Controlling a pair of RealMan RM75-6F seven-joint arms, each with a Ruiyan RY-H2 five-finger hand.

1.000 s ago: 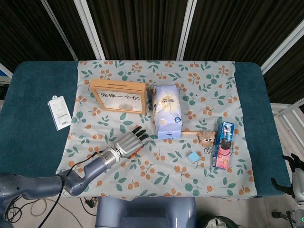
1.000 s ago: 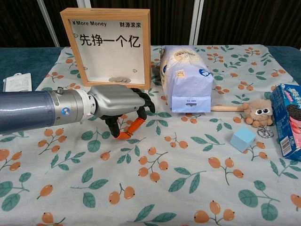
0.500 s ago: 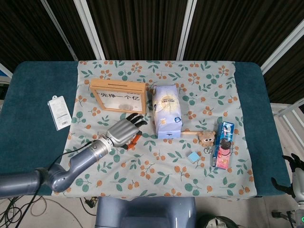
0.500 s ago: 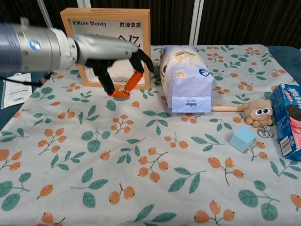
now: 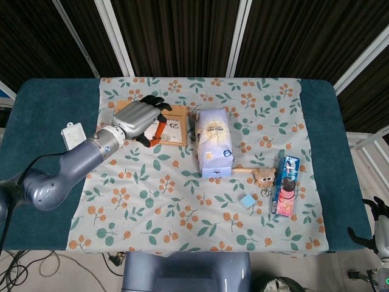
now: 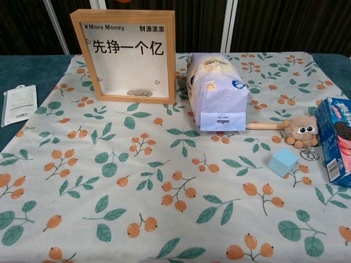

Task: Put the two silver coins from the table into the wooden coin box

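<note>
A table [image 5: 48, 201] with a dark teal top carries a floral cloth [image 6: 164, 186]. Near the cloth's back left stands the wooden coin box [image 6: 127, 55], an upright frame with a clear front and a white panel printed with "More Money" and Chinese characters. A few silver coins [image 6: 139, 93] lie in a small pile on its floor, behind the pane.

From the head camera, the left hand [image 5: 141, 118] hangs over the top of the box, its dark fingers [image 5: 155, 102] curled down and its orange-tipped thumb below them. Whether it pinches a coin cannot be told. The right hand [image 5: 372, 226] shows only at the lower right corner, off the table; its state cannot be told either.

Beside the box stands a pale blue bag [image 6: 216, 90]. Further right lie a blue cookie package [image 6: 335, 139], a fuzzy brown toy [image 6: 300, 130] and a small blue cube [image 6: 283, 160]. A white packet [image 6: 18, 104] rests at the left edge.
</note>
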